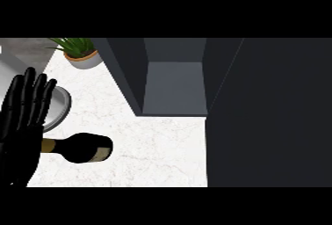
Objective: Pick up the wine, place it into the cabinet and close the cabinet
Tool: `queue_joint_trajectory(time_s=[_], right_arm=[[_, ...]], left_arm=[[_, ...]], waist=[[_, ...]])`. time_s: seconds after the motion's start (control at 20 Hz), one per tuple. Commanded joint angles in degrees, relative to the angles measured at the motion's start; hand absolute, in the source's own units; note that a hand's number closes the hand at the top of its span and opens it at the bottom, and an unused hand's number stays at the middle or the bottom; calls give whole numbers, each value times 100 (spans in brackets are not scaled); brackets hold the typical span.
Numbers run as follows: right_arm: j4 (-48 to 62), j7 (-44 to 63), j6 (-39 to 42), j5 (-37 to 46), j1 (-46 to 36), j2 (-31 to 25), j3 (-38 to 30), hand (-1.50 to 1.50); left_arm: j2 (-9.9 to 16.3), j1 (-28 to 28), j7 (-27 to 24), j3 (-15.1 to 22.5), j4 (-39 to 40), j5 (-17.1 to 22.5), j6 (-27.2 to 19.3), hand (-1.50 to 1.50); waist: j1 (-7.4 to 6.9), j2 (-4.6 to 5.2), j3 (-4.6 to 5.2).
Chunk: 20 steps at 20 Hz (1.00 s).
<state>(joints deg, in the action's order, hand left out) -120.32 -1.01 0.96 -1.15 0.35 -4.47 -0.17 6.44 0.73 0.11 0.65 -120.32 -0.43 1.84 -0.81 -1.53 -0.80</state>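
The wine bottle (83, 148) stands on the pale marble table (156, 149), at about 8 o'clock in the view, its neck running under the left robot hand (26, 118), which stands at 9 o'clock with fingers straight and spread, holding nothing. The right robot hand is out of view. The grasp is not yet made; to do it well, I judge the hand should settle over the dark body rather than the thin neck (a standing bottle may tip over). The open cabinet (174, 83) waits at 12 o'clock, its door (272, 114) swung out at 3 o'clock. Counted: one bottle, one cabinet, one potted plant (80, 52) at 11 o'clock, one round grey-rimmed object (58, 107) beside the hand.
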Motion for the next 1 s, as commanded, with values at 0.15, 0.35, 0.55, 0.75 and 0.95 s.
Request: queue_joint_trajectory(time_s=[0.15,0.35,0.55,0.75,0.95], right_arm=[[-376,-322,428,-390,870,-89,-122,-150],[-733,694,769,-502,935,-191,722,-150],[-1394,1186,819,-782,1183,-287,763,-150],[-1852,1730,862,-1212,1044,-518,377,-150],[-1905,2003,582,-850,855,-340,692,-150]], left_arm=[[-94,-1090,-737,188,-911,594,574,-150],[-569,-1628,-239,865,-982,1875,861,-150],[-525,-2268,260,1383,-1839,1947,802,-150],[-406,-2513,420,1260,-2378,2207,766,-150],[-373,-3151,453,1652,-2857,2073,842,-150]], waist=[[73,133,81],[22,111,101],[59,120,82],[55,138,81],[9,133,81]])
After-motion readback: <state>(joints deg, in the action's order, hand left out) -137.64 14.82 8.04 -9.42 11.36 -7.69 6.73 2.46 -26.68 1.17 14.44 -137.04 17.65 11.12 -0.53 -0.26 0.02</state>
